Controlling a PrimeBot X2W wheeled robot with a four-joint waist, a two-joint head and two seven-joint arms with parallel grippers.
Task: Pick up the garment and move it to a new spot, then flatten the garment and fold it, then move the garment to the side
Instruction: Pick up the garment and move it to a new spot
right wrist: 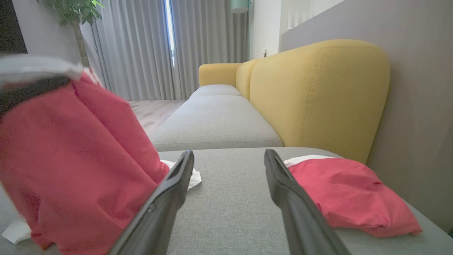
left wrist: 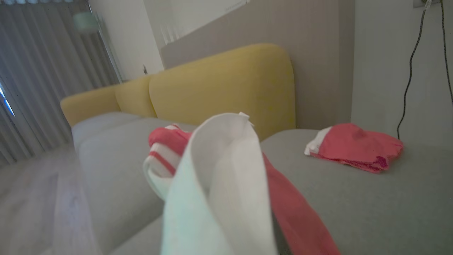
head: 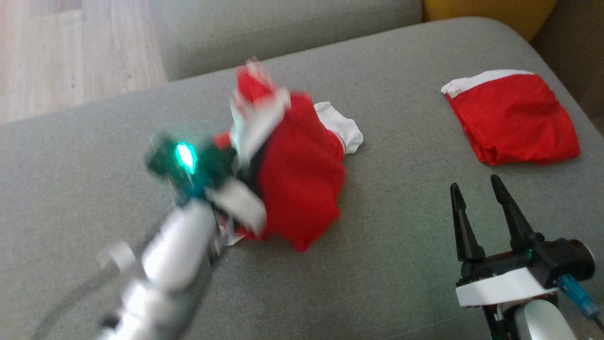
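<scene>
Left gripper [head: 226, 165] grips the red garment [head: 302, 174], partly lifted from the grey sofa [head: 94, 189]; right gripper [head: 474, 183] spread empty; flattening, folding remain

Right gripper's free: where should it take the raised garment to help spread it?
Probably pinch the low red corner of the garment, coming in from the side of the right gripper: that corner hangs free, with bare cushion between.
</scene>
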